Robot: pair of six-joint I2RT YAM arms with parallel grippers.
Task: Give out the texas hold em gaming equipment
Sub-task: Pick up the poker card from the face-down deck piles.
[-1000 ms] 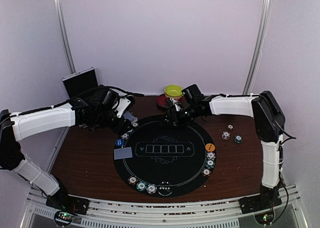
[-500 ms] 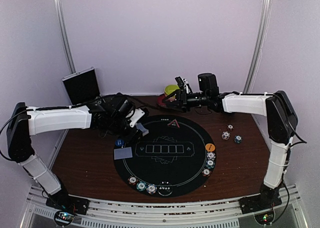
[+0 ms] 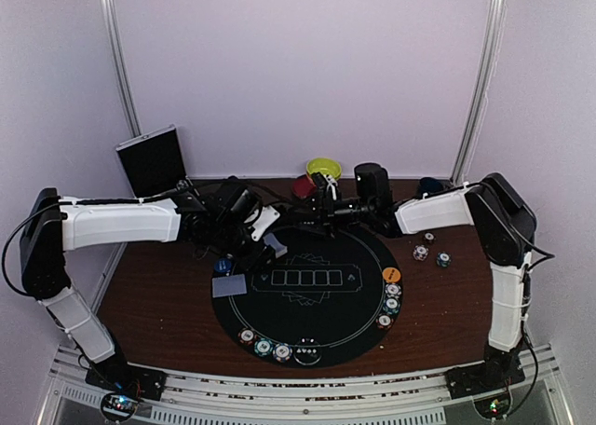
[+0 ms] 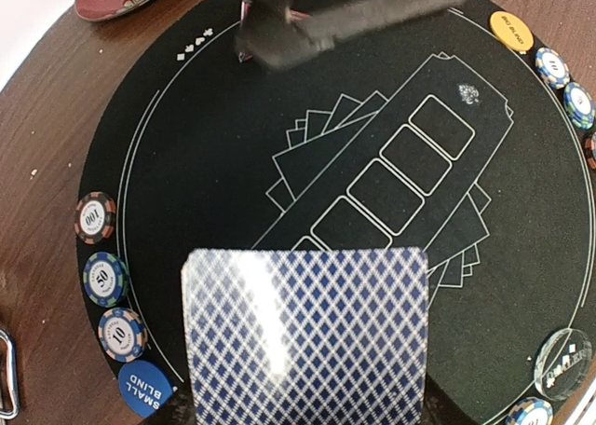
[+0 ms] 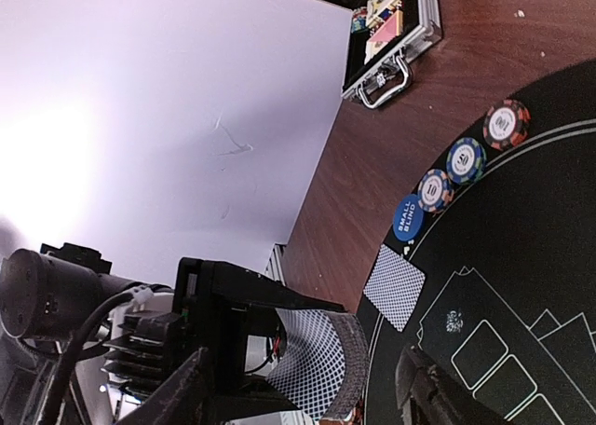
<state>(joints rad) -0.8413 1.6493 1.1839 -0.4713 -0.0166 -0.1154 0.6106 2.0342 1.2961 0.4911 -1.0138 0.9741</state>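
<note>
— What is being changed here?
— The deck of cards is being brought in from the left side of the table. It is now being held over the left rim of the mat, clamped in the left gripper. The right gripper is being swung round to face it, fingers apart and nothing held. A card is probably being set up for drawing.
— What is standing in the way?
— One dealt card, the small-blind disc and the rim chips are lying just below the deck. The bowl is sitting near the right arm.
</note>
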